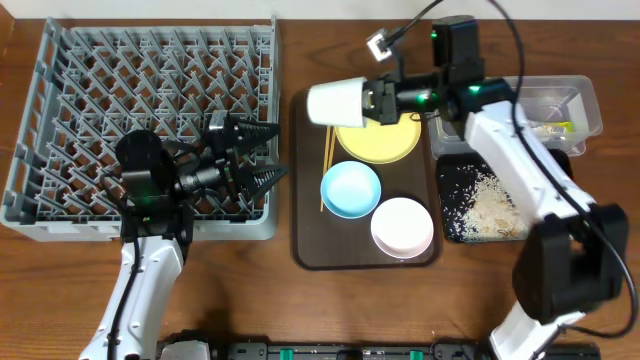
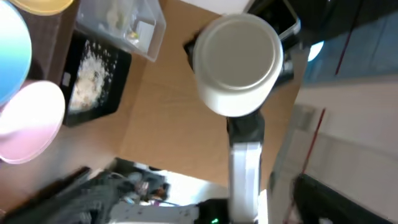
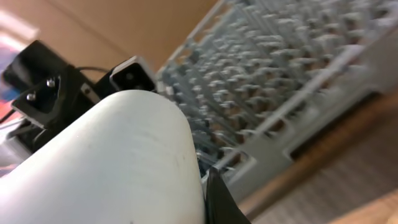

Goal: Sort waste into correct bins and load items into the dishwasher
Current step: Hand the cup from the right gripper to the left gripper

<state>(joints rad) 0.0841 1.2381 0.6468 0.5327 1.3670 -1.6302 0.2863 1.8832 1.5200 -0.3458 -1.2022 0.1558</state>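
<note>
Overhead: smooth white cup (image 1: pixel 337 101) in clenched right claw (image 1: pixel 368 100); left claw (image 1: pixel 280 150) agape.

Setting identified as a robotics lab bench, with a mock kitchen clean-up laid out on it. The left arm (image 1: pixel 145 290) and right arm (image 1: pixel 520 170) are mounted at one edge of a wooden table (image 1: pixel 250 300), and a black cable (image 1: pixel 521 45) is looped above it. A grey dish rack (image 1: pixel 100 80), brown serving tray (image 1: pixel 303 240), clear tub (image 1: pixel 590 100) and black tray (image 1: pixel 447 225) are set out as props.
</note>
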